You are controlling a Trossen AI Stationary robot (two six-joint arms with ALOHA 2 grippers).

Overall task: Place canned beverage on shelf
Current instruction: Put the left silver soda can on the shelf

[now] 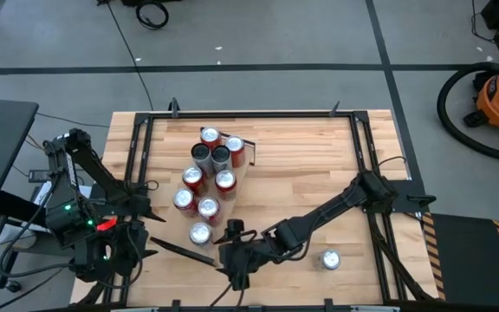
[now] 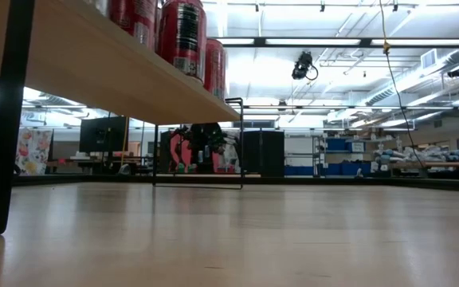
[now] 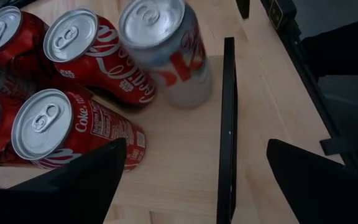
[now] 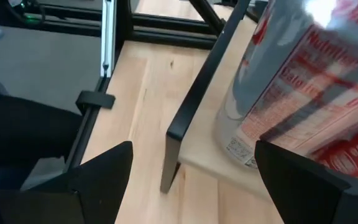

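The shelf (image 1: 204, 192), a pale plank with a dark bar (image 3: 227, 124) at its end, stands slantwise on the table and carries several upright red and silver cans (image 1: 208, 178). A silver can (image 4: 278, 81) stands at the shelf's near end. One more silver-topped can (image 1: 330, 258) stands upright on the tabletop at the near right. My right gripper (image 4: 191, 186) is open, just off the shelf's near end, its fingers apart and short of the silver can. My left gripper (image 3: 194, 180) is open at the table's left, above that same end of the shelf.
A black frame (image 1: 137, 156) runs around the wooden tabletop. In the low view the shelf's underside (image 2: 94, 72) and its thin black legs (image 2: 6, 119) show, with bare tabletop beneath. The middle and right of the table hold only the lone can.
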